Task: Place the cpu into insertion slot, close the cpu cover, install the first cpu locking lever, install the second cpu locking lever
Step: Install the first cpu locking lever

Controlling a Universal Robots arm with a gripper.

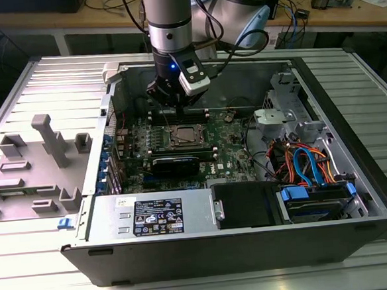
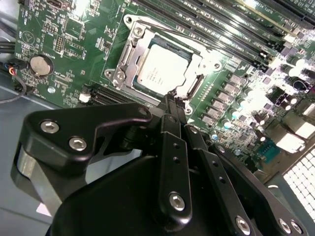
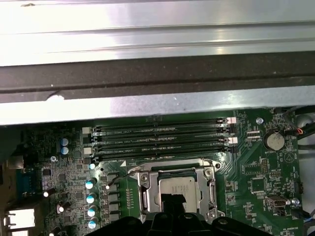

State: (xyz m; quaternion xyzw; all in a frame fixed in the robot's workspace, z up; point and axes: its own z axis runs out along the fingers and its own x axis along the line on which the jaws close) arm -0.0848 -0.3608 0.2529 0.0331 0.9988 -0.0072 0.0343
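Tool [image 2: 173, 100] pinched shut, apparently empty, at the cpu cover [image 2: 129, 54]; a slip could gouge the cpu [image 2: 162, 69].

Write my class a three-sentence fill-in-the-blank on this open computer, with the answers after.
1. The cover lies shut around the ___.
2. The gripper hangs by the cover's edge, over the ___ board.
3. The long memory slots on one side of the cover number ___.
Answers: cpu; green; four.
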